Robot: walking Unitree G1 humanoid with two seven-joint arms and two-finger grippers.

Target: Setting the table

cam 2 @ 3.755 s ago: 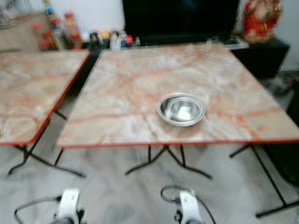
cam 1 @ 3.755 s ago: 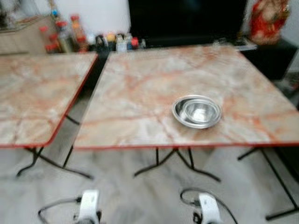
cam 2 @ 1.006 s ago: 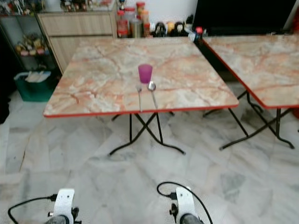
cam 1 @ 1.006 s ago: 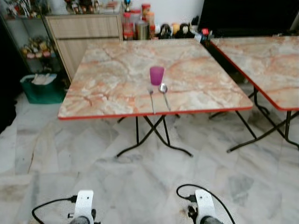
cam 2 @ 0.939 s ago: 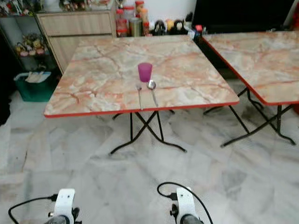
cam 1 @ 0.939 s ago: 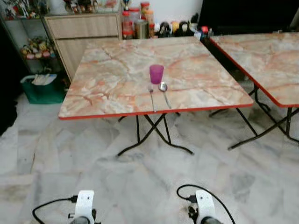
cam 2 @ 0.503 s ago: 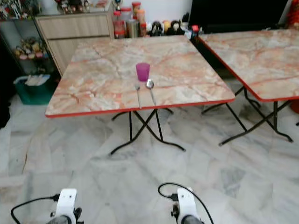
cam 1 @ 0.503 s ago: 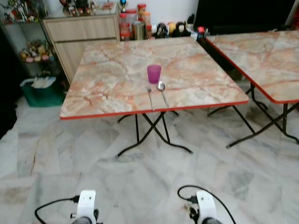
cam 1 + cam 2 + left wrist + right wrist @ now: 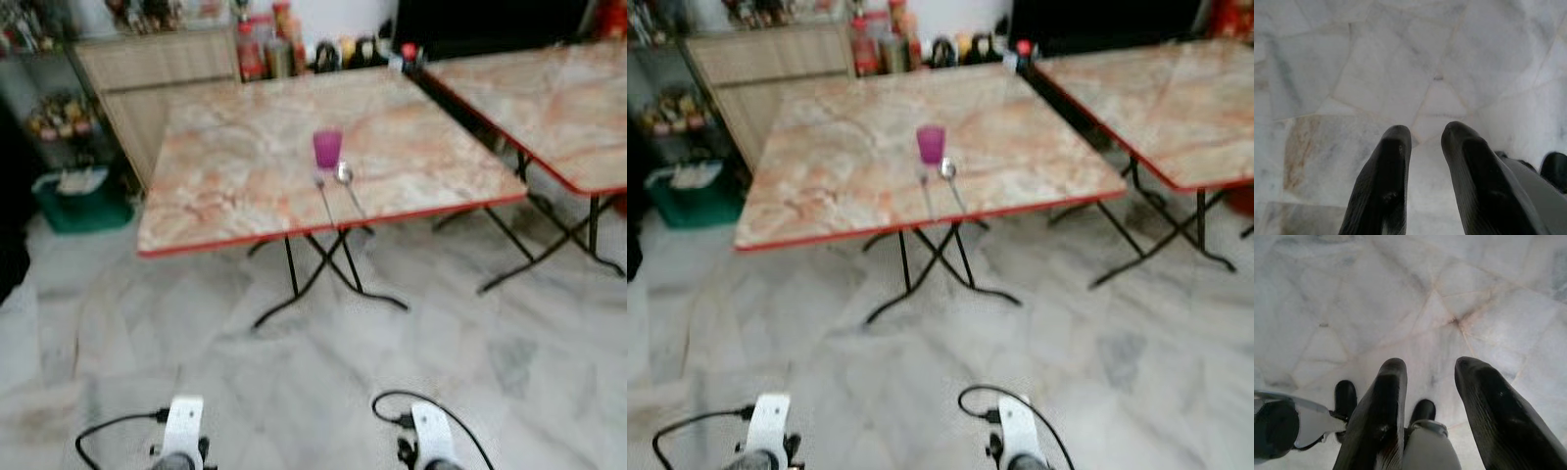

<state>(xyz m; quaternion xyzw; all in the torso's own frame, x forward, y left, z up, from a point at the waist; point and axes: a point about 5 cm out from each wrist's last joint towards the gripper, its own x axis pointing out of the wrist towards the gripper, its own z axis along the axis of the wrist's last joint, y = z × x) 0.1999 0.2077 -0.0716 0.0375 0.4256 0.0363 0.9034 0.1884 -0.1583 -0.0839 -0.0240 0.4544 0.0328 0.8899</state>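
We face the desk (image 9: pixel 245 186) bearing a purple cup (image 9: pixel 327 149), fork (image 9: pixel 323 194) and spoon (image 9: pixel 347 181); left tool (image 9: pixel 1422 142) and right tool (image 9: pixel 1430 377) hang parted, empty; next, we judge, fetching those pieces.

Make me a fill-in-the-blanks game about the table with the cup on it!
1. The cup on the table is coloured ____.
2. Lying beside the fork is a ____.
3. Both the left gripper and the right gripper hang over the marble ____.
4. The table's thin edge is coloured ____.

Missing words: purple; spoon; floor; red
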